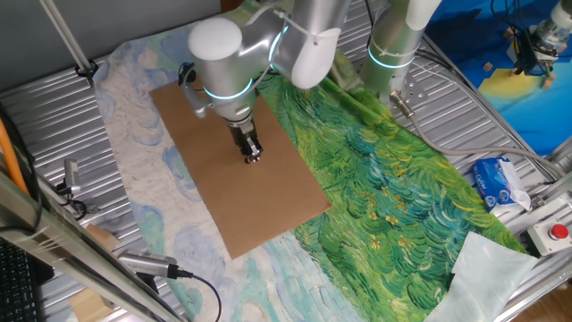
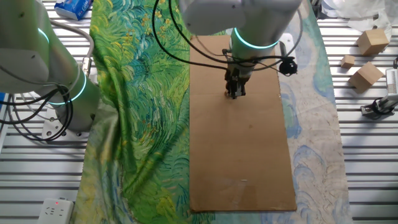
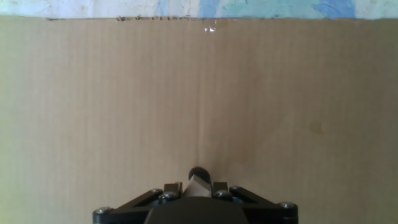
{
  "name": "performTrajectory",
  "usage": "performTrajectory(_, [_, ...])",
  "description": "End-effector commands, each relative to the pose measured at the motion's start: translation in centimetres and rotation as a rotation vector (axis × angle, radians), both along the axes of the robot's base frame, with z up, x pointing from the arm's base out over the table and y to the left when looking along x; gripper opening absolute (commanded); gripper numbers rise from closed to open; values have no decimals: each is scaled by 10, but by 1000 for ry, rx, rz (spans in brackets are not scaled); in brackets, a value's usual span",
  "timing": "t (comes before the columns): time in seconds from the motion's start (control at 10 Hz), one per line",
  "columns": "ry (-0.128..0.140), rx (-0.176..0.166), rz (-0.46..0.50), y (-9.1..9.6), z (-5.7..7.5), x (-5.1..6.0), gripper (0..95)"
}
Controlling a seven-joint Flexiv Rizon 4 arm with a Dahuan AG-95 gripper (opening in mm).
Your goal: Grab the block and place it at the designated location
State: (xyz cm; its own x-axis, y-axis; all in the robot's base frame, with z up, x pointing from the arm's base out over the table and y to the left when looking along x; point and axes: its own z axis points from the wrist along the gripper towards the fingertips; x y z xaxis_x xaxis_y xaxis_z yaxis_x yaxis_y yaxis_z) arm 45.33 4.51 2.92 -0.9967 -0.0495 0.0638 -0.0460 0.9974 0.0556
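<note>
Left of the scene, painted cloth [image 1: 134,170] covers the tabletop [image 1: 54,98]. On it lies the brown cardboard sheet [image 1: 268,201], overlapping the green cloth [image 1: 402,188] to its left. Over the sheet's middle the gripper [image 1: 252,155] stands upright, its fingers [image 2: 234,92] drawn nearly together just above the cardboard. In the hand view a pale wedge between the fingertips appears to be the block [image 3: 198,185], pinched there directly over the black dot [image 3: 198,172], of which only an arc shows. For a clean placement, the descent should stay vertical until the cube seats flat on the mark; the fingers should then part only slightly and lift straight up, so the light cube is not dragged or tipped. Spare wooden blocks [image 2: 367,59] lie far right, off the sheet.
</note>
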Motion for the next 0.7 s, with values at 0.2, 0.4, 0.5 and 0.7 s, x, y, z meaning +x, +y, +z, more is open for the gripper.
performTrajectory(0.2, [6, 7, 3, 0, -6, 5, 0])
performTrajectory(0.4, [5, 13, 5, -1, -5, 8, 0])
performTrajectory(0.5, [2, 14, 3, -2, -4, 9, 0])
performTrajectory(0.7, [-3, 11, 2, -1, -5, 9, 0])
